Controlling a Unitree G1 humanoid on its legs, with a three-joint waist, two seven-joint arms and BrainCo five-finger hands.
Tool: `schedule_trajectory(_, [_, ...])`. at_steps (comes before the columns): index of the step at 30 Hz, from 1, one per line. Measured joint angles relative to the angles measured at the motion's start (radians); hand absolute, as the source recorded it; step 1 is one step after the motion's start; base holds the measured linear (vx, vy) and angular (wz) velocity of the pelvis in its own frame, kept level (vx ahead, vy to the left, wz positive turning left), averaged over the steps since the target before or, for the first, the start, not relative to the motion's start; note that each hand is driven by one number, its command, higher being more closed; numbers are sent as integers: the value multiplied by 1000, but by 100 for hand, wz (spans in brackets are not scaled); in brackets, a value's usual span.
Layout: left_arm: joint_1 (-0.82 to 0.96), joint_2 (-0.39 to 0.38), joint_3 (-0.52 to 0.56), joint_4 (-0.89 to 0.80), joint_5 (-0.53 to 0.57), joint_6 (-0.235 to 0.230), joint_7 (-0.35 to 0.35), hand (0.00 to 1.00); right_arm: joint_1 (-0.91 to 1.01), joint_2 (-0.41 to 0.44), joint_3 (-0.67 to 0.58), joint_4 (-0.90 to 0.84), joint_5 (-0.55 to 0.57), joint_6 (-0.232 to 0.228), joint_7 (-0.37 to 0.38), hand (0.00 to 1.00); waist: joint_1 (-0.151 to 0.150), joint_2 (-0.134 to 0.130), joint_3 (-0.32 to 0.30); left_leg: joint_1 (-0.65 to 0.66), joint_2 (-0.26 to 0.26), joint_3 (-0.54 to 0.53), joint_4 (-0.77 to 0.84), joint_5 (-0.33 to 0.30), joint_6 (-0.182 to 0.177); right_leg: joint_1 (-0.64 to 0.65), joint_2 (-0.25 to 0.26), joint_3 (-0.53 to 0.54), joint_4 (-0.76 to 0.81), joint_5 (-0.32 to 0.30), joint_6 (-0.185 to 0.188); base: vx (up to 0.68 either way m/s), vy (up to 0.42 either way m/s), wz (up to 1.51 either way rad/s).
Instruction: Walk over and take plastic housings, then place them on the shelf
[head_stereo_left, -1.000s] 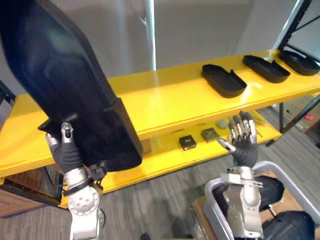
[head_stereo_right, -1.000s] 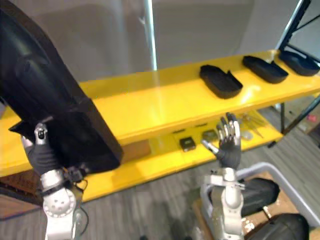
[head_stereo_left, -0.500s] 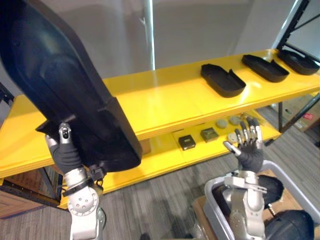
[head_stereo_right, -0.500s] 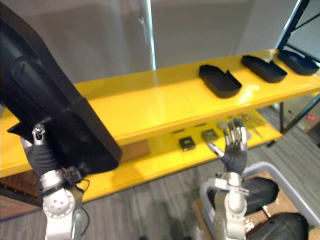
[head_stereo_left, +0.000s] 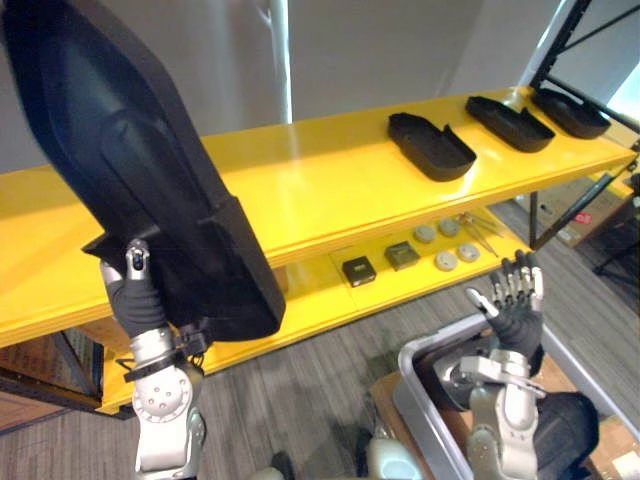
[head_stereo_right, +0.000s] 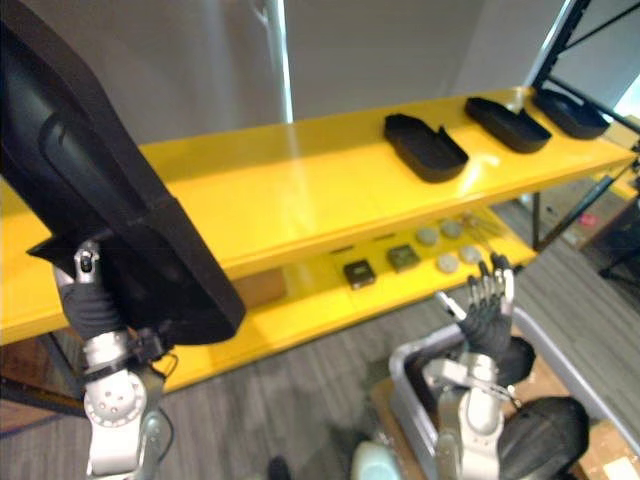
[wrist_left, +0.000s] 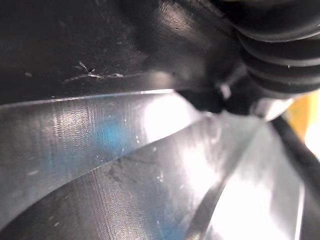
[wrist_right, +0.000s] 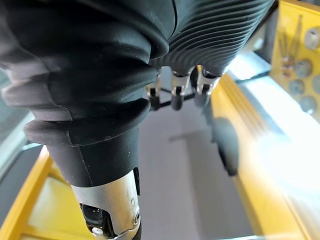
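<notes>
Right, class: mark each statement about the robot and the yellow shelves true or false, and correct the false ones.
1. The left hand carries a large black housing. True.
2. The right hand grips a housing. False: its fingers are straight and it holds nothing.
3. Three smaller black housings lie on the top shelf. True.
4. The lower shelf is bare. False: small square parts and round discs lie on it.
</notes>
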Motion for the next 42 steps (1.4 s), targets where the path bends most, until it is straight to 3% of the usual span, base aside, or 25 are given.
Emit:
schedule_trajectory(4, [22,-21,-95,0,9,1,-9,100,-2,-12,6,-4,2,0,9,0,4,66,-35,-4,46,-16,3,-7,-34,46,39,-52,-79,20,-7,224,-70,20])
schedule_trajectory(6, [26,-37,-100,0,8,7,-8,100,-3,-15,7,-5,3,-1,9,0,5,72,-35,-28,59,-23,88,-28,-41,70,44,-61,-84,3,-19,241,-80,20])
schedule_trajectory(7, [29,-38,-98,0,7,10,-4,100,-4,-15,10,-5,9,-6,9,0,11,66,-28,-69,68,-23,207,-61,-33,85,43,-62,-85,-7,-20,168,-92,-11])
schedule_trajectory(8, [46,-40,-90,0,4,10,1,100,-3,-16,13,-19,20,-9,10,0,33,70,-18,-163,106,-30,473,-105,-17,119,56,-47,-85,-22,-33,196,-96,-31])
schedule_trajectory(9, [62,-46,-80,0,-1,10,1,100,-3,-20,22,-36,20,-10,11,0,42,78,-15,-219,134,-38,630,-101,-18,141,64,-35,-87,-30,-40,167,-52,-42])
schedule_trajectory(10, [71,-50,-76,0,-3,10,1,100,-3,-26,27,-49,19,-16,12,0,47,88,-13,-251,154,-55,721,-91,-25,158,72,-28,-90,-35,-46,221,34,-65])
schedule_trajectory(11, [92,-57,-76,4,-3,11,1,100,-4,-39,30,-58,18,-37,14,0,67,94,-12,-278,188,-59,787,-124,-30,190,76,-3,-98,-40,-49,177,73,-66])
schedule_trajectory(13, [93,-56,-76,4,-2,9,0,100,-9,-45,26,-70,19,-43,14,0,72,93,-12,-278,200,-54,696,-137,-16,200,57,18,-105,-40,-49,153,122,-56])
schedule_trajectory(15, [90,-57,-78,7,1,8,0,100,-14,-57,24,-82,20,-48,15,0,64,87,-9,-246,203,-54,447,-120,-7,197,5,43,-103,-50,-18,133,197,-33])
schedule_trajectory(16, [90,-57,-80,8,1,7,0,100,-13,-64,20,-82,20,-48,15,0,56,88,-10,-241,208,-55,405,-104,-7,197,-6,45,-97,-58,-3,101,226,-10])
schedule_trajectory(17, [90,-60,-85,9,2,7,0,100,-9,-74,12,-82,20,-48,12,0,48,103,-17,-229,223,-55,341,-45,-2,193,-18,51,-78,-78,30,139,350,-17])
schedule_trajectory(18, [90,-74,-89,11,6,6,1,100,-9,-88,3,-80,20,-47,8,0,49,126,-32,-204,230,-60,298,2,-61,175,-28,71,-47,-105,68,140,395,-17])
schedule_trajectory(19, [88,-73,-88,12,6,6,2,100,-9,-84,5,-79,20,-47,7,0,49,124,-42,-190,215,-53,277,-11,-106,170,-45,76,-32,-115,80,166,478,-11])
schedule_trajectory(21, [77,-50,-84,11,6,9,4,100,-6,-45,28,-79,23,-47,8,0,51,49,-44,-168,128,-18,237,-14,-98,154,-134,82,-18,-119,84,116,369,-6])
schedule_trajectory(23, [77,-31,-78,12,7,26,2,100,-5,-9,56,-79,39,-47,11,0,49,20,-54,-165,100,-14,217,-12,-87,152,-158,74,-23,-91,103,58,166,2])
schedule_trajectory(24, [77,-25,-77,12,8,36,2,100,-2,-1,63,-79,38,-47,10,0,49,20,-56,-158,96,-14,204,-8,-83,155,-160,65,-26,-78,107,72,146,9])
schedule_trajectory(28, [70,-29,-73,12,7,104,1,100,-1,7,122,-78,10,-36,10,0,48,18,-63,-124,87,-15,139,17,-84,165,-155,35,-33,-49,107,28,24,5])
schedule_trajectory(33, [-17,-33,-105,65,-34,211,21,100,-15,-7,149,-77,10,-33,58,0,35,45,-65,-106,100,-24,20,98,-97,150,-125,29,-61,-31,105,-28,-46,8])
schedule_trajectory(38, [-255,-20,-145,295,-51,377,96,100,-72,-56,263,-61,20,-27,108,0,19,58,-68,-77,110,-23,-53,149,-101,149,-108,10,-70,-24,100,-82,-19,-5])
schedule_trajectory(42, [-400,40,-151,502,-116,454,126,100,-144,-67,353,-30,25,8,145,0,9,74,-58,-93,116,-10,-60,159,-105,140,-102,6,-104,-30,98,-140,-24,-11])
